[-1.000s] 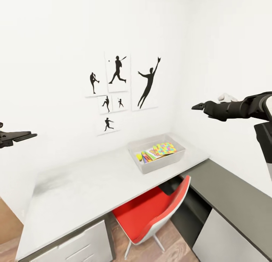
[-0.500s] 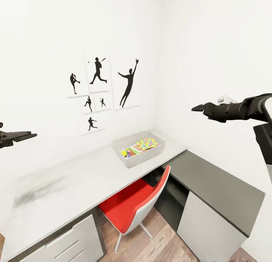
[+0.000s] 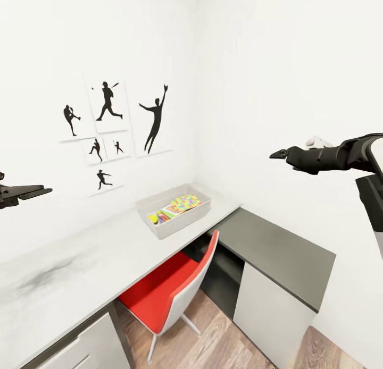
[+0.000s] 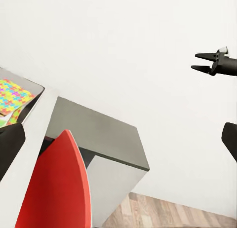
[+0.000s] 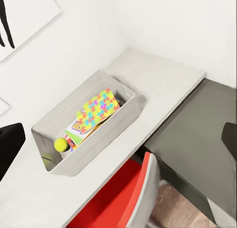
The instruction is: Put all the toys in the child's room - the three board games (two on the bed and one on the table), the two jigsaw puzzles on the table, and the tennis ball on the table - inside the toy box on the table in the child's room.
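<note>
The light grey toy box [image 3: 198,212] stands at the far end of the table [image 3: 80,257], against the wall. Inside it lie a multicoloured jigsaw puzzle [image 3: 185,202], a tennis ball [image 3: 153,218] and the edge of a printed board game [image 3: 169,210]. The right wrist view looks down on the toy box [image 5: 101,139], the jigsaw puzzle [image 5: 98,109] and the tennis ball [image 5: 60,144]. My left gripper [image 3: 37,191] and right gripper [image 3: 279,153] hang in the air, well short of the box. Both are open and hold nothing.
A red chair [image 3: 165,292] is tucked under the table. A lower cabinet with a dark grey top [image 3: 276,252] adjoins the table's right end. Black sports silhouettes [image 3: 111,119] hang on the wall. Wood-plank floor [image 3: 213,337] lies in front.
The whole picture has slid left, so the camera has turned right. More of the dark-topped cabinet and the floor shows. Both arms hold the same pose.
</note>
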